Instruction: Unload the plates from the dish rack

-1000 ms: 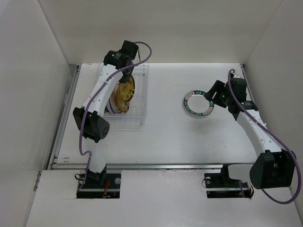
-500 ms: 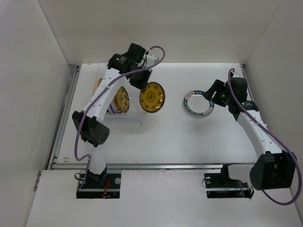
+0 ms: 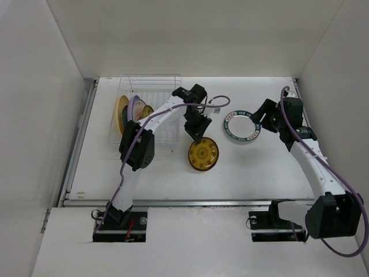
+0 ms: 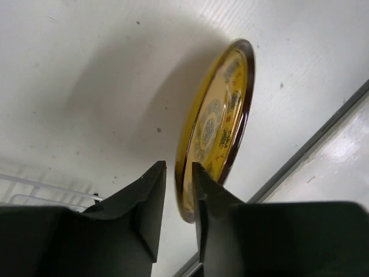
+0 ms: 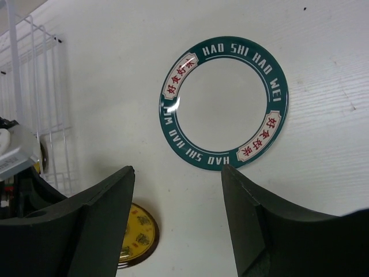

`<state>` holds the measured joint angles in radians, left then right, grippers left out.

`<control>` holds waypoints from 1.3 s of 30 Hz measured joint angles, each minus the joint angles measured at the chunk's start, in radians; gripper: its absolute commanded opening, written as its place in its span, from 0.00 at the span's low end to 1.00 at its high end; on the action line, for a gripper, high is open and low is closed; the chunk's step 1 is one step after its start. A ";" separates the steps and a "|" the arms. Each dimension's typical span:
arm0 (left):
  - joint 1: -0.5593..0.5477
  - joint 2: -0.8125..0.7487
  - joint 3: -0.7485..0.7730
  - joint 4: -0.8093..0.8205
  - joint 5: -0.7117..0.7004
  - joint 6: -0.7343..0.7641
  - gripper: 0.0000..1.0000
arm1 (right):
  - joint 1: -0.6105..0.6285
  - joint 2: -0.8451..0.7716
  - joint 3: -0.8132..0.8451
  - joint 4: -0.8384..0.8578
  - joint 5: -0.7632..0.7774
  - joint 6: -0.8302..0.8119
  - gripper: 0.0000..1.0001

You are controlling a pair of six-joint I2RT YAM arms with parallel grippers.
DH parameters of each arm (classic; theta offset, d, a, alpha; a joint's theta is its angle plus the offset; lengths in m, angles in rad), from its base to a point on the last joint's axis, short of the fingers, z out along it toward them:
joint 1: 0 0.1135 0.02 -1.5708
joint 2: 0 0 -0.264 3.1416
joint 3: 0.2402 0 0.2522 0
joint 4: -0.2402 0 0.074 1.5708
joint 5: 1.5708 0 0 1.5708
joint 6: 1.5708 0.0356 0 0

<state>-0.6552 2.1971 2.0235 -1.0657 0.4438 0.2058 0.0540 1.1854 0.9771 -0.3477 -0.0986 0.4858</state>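
Observation:
The dish rack (image 3: 149,115) of thin pale wire stands at the back left, holding a mustard-yellow plate (image 3: 120,112), a lavender plate (image 3: 133,108) and an amber one (image 3: 147,111) on edge. My left gripper (image 3: 198,134) (image 4: 179,165) is out over the table right of the rack. An amber patterned plate (image 3: 203,154) (image 4: 222,115) hangs tilted below it, its rim between the jaws. The jaws stand slightly apart: the rim rests against one finger, a gap shows at the other. A white plate with a dark-teal rim (image 3: 241,126) (image 5: 225,107) lies flat further right. My right gripper (image 3: 258,118) (image 5: 177,168) hovers open and empty beside it.
White walls close the table in at the back and both sides. A metal rail (image 3: 190,202) runs along the near edge, close to the amber plate. The rack's right-hand slots (image 5: 34,104) hold nothing.
My left arm lifted the amber plate out of the rack and swung it right and toward the near edge. Its jaws have eased apart. The right arm has barely moved.

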 measured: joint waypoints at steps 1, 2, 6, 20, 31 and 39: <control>0.003 0.000 0.000 0.013 0.000 0.001 0.27 | 0.000 -0.005 -0.003 -0.001 0.002 0.000 0.68; 0.005 0.000 -0.002 0.028 0.000 0.003 0.34 | 0.000 -0.010 -0.007 -0.002 0.005 0.001 0.68; 0.014 0.000 -0.040 0.084 -0.022 0.004 0.42 | 0.000 -0.022 -0.011 -0.004 0.017 0.001 0.68; 0.057 -0.126 0.021 0.080 -0.437 -0.054 0.43 | 0.000 -0.040 -0.012 -0.004 0.005 -0.003 0.68; 0.331 -0.208 0.005 0.058 -0.794 -0.118 0.30 | 0.000 -0.047 -0.055 0.000 -0.034 -0.011 0.68; 0.336 -0.150 -0.023 0.052 -0.834 -0.151 0.25 | 0.000 -0.047 -0.057 0.000 -0.041 -0.018 0.68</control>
<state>-0.3187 2.0472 2.0006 -1.0138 -0.3901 0.0544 0.0540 1.1385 0.9199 -0.3473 -0.1394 0.4675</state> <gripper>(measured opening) 0.257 0.677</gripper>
